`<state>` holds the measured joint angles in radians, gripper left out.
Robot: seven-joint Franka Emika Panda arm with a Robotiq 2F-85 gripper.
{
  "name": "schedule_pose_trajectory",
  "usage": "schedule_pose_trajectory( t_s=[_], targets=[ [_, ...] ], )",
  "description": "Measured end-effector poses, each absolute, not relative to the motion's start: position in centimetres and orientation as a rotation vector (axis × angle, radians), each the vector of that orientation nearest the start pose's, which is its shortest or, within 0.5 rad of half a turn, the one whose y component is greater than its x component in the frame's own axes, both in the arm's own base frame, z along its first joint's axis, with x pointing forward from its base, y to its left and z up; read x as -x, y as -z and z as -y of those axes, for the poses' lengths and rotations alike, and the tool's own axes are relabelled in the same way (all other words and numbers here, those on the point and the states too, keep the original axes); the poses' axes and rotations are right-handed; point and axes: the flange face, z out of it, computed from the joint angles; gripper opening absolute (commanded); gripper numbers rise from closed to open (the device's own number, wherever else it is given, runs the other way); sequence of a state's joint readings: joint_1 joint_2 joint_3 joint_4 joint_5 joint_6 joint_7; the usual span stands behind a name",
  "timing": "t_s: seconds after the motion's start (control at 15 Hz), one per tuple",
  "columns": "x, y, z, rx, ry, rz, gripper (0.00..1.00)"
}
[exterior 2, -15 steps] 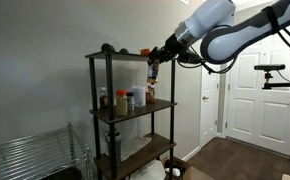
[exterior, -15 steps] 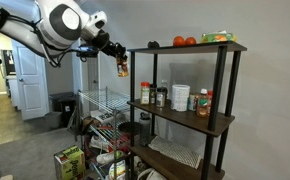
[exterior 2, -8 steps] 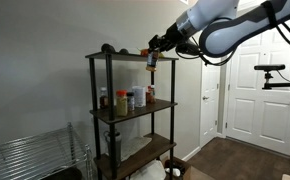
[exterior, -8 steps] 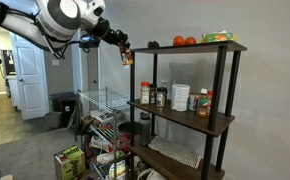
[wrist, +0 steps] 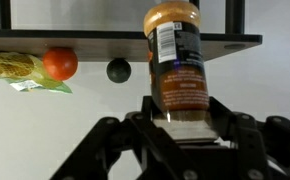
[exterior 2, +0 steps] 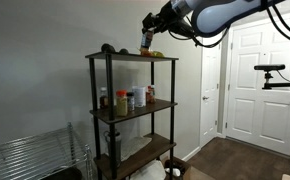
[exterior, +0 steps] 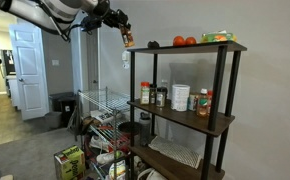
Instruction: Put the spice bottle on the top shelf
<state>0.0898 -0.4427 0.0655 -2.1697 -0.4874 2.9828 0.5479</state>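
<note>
My gripper point(wrist: 182, 112) is shut on the spice bottle point(wrist: 175, 60), a slim reddish-brown bottle with a printed label. In both exterior views the gripper point(exterior: 122, 30) point(exterior 2: 151, 32) holds the bottle point(exterior: 127, 39) point(exterior 2: 147, 41) in the air just off the end of the top shelf point(exterior: 190, 47) point(exterior 2: 125, 57), at about board height. In the wrist view the dark board of the top shelf point(wrist: 85, 38) runs across behind the bottle. The bottle does not touch the board.
On the top shelf lie two tomatoes point(wrist: 60, 63), two dark round things point(wrist: 118, 70) and a green-yellow packet point(wrist: 15, 68). The middle shelf point(exterior: 220, 123) holds red-capped bottles and a white jar point(exterior: 181, 97). A wire rack point(exterior: 103, 108) stands beside the unit; a white door point(exterior 2: 250, 80) is behind the arm.
The arm has lifted the bottle from below the top board's level up to board height and a little nearer the shelf's end. The grip has not changed.
</note>
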Motion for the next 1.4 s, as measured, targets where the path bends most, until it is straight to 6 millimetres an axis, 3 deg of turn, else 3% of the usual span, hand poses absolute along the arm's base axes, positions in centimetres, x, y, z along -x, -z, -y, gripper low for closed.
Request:
schedule_pose_trajectory(
  t_s=[0.27, 0.6, 1.0, 1.4],
  targets=[
    [-47.2, -73.5, -11.2, 2.507, 1.84, 0.032, 0.31],
    [-51.6, -75.1, -11.3, 2.55, 1.808, -0.025, 0.31],
    [-56.0, -75.6, -11.5, 2.59, 1.728, -0.113, 0.31],
    [-58.2, -75.6, -10.9, 2.645, 1.618, -0.221, 0.31]
  ],
)
